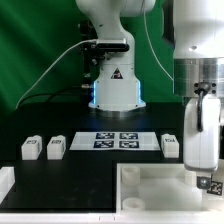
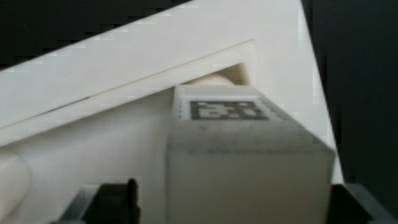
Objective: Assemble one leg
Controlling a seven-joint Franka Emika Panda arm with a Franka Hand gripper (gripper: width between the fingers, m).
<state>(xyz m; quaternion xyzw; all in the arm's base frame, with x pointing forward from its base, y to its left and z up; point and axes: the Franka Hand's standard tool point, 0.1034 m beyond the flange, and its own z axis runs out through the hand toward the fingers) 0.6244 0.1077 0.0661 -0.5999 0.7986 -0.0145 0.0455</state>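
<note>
Exterior view: matte black table (image 1: 70, 180); three small white blocky legs (image 1: 55, 147) near flat tagged marker board (image 1: 116, 140). My gripper (image 1: 205, 180) is open around fourth leg (image 1: 210, 185) on smooth white panel (image 1: 160, 190).

Wrist view: leg (image 2: 231, 150), square tag up, between my open fingers.

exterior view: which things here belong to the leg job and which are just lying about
Job in hand: leg at the gripper; white panel below it.
Lying about: spare legs; marker board.
</note>
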